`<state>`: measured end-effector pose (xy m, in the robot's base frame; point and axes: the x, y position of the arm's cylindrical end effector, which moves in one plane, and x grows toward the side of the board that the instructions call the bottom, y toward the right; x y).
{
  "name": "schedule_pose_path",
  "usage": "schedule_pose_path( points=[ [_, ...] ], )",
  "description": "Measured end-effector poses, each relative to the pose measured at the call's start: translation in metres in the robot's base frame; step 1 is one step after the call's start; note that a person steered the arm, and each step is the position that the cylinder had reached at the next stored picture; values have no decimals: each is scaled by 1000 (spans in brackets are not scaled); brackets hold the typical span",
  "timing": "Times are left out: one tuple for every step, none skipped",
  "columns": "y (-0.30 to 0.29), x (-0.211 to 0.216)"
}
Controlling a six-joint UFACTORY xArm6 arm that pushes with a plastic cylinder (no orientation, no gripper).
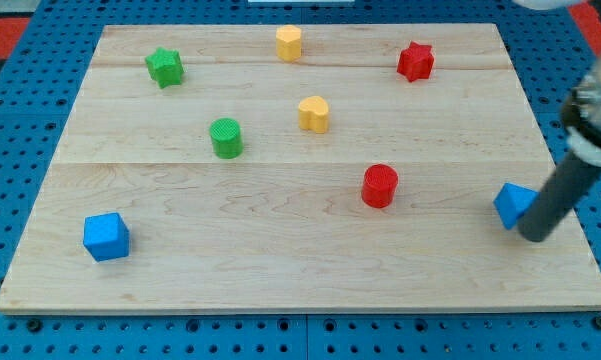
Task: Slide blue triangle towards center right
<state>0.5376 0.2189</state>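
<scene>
The blue triangle (513, 203) lies near the board's right edge, a little below mid-height. My tip (532, 235) rests on the board just right of and below it, touching or nearly touching its right side. The dark rod rises from there to the view's upper right and hides part of the triangle's right edge.
On the wooden board (300, 270): a red cylinder (379, 186) left of the triangle, a yellow heart (314, 114), a green cylinder (226, 138), a blue cube (106, 237) at lower left, a green star (165, 67), a yellow hexagon (289, 43), a red star (415, 61).
</scene>
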Motion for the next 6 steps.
schedule_pose_path(
  points=[
    [-28, -18],
    [-29, -43],
    [-29, -44],
    [-14, -28],
    [12, -23],
    [-1, -32]
  ],
)
